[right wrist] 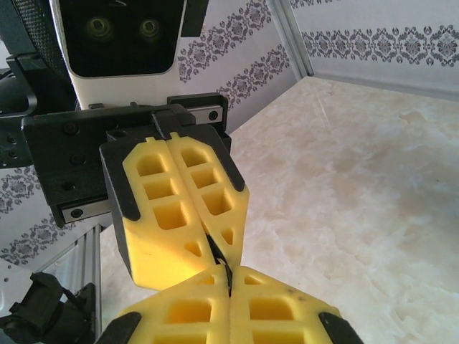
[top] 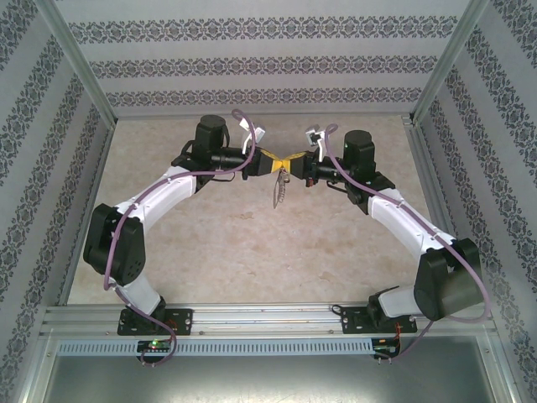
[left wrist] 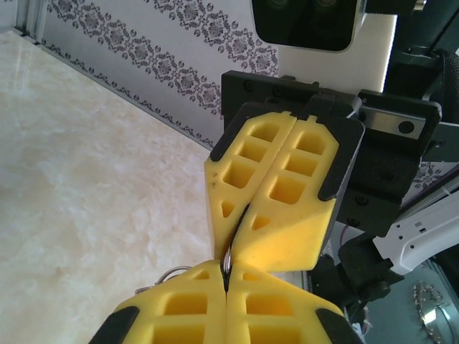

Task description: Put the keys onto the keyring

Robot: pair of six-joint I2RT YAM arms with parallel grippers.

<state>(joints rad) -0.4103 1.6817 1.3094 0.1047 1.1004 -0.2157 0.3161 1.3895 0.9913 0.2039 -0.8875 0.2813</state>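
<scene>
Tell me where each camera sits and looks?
Top external: above and behind, looking down at the table; both arms, left end effector meeting right end effector.
Left wrist: on left arm, facing right end effector; own fingers below.
Right wrist: on right arm, facing left end effector; own fingers below.
Both wrist views share the keyring between tips.

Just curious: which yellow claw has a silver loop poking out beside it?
The left arm's claw: the silver loop sticks out beside its tips, away from the right claw facing it.
</scene>
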